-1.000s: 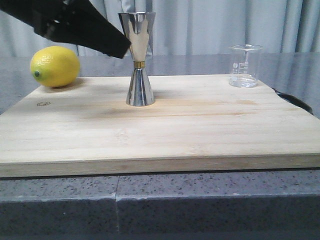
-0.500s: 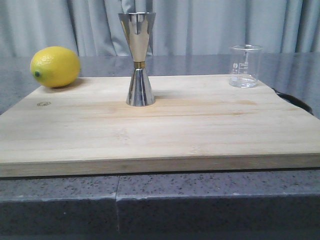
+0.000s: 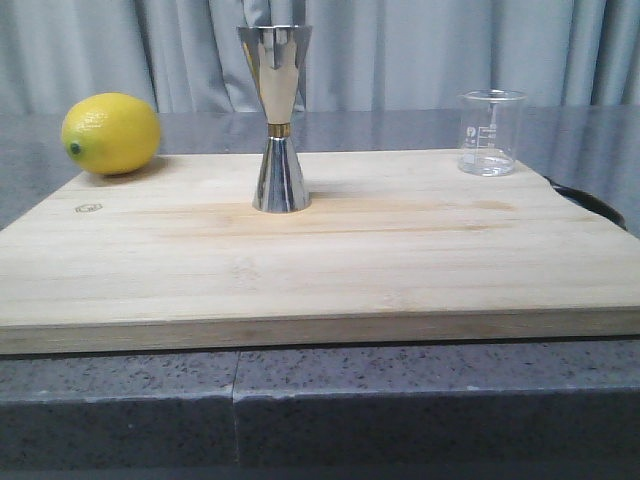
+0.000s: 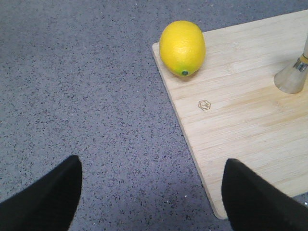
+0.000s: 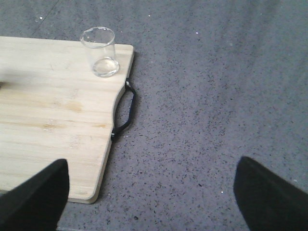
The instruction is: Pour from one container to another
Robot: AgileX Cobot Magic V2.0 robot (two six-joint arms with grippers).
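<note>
A polished steel jigger (image 3: 276, 118), hourglass-shaped with a thin gold band at its waist, stood upright near the middle of a pale bamboo cutting board (image 3: 330, 250) on a speckled grey stone counter (image 3: 320, 410). The small clear glass beaker (image 3: 490, 132) sat upright at the board's far right corner, beside the black handle (image 5: 124, 111). A dimpled yellow lemon (image 3: 110, 133) rested at the far left corner. The left gripper (image 4: 151, 192) and right gripper (image 5: 151, 192) hung over the counter, fingers spread wide, holding nothing.
</note>
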